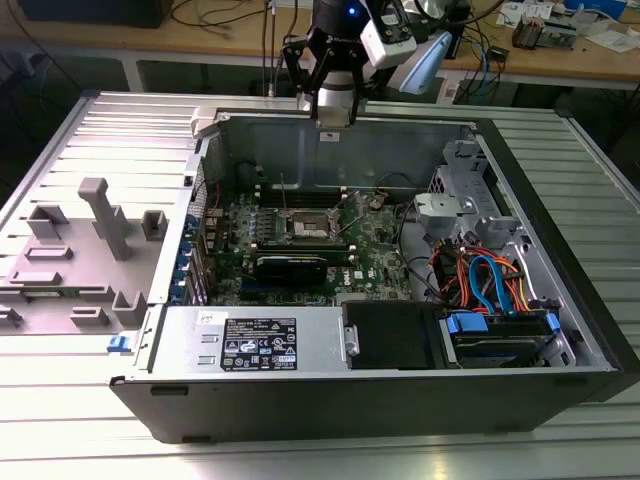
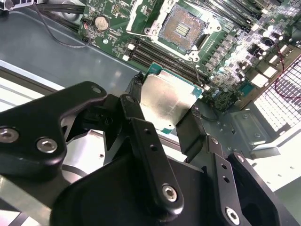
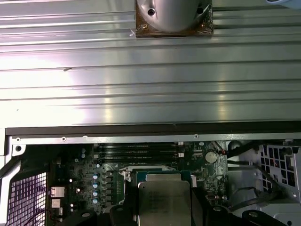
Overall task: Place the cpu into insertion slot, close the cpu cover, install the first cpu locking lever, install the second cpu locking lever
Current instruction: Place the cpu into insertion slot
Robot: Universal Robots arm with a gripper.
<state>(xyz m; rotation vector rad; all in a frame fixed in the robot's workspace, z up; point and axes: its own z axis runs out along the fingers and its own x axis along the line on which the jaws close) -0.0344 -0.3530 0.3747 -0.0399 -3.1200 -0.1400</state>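
Holding cpu (image 2: 164,96) in pincer (image 2: 165,106), clamped on two opposite edges, silver top showing — hovering above case (image 1: 290,150) wall. Down on motherboard (image 2: 230,56), insertion slot (image 2: 182,29) uncovered, pin field bare — well apart from cpu.

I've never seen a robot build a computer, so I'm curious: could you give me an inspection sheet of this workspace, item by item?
Surface: ribbed metal table, with an open computer case lying on it.
Job's things: cpu gripped by its edges; slot empty, pin field bare.
Clutter: grey plastic fixtures on the table at the exterior view's left.
Grippers: gripper shut on the cpu, above the case, apart from the slot.
Cables: red, orange and blue cables inside the case at the exterior view's right.
Surroundings: wooden bench behind the table.
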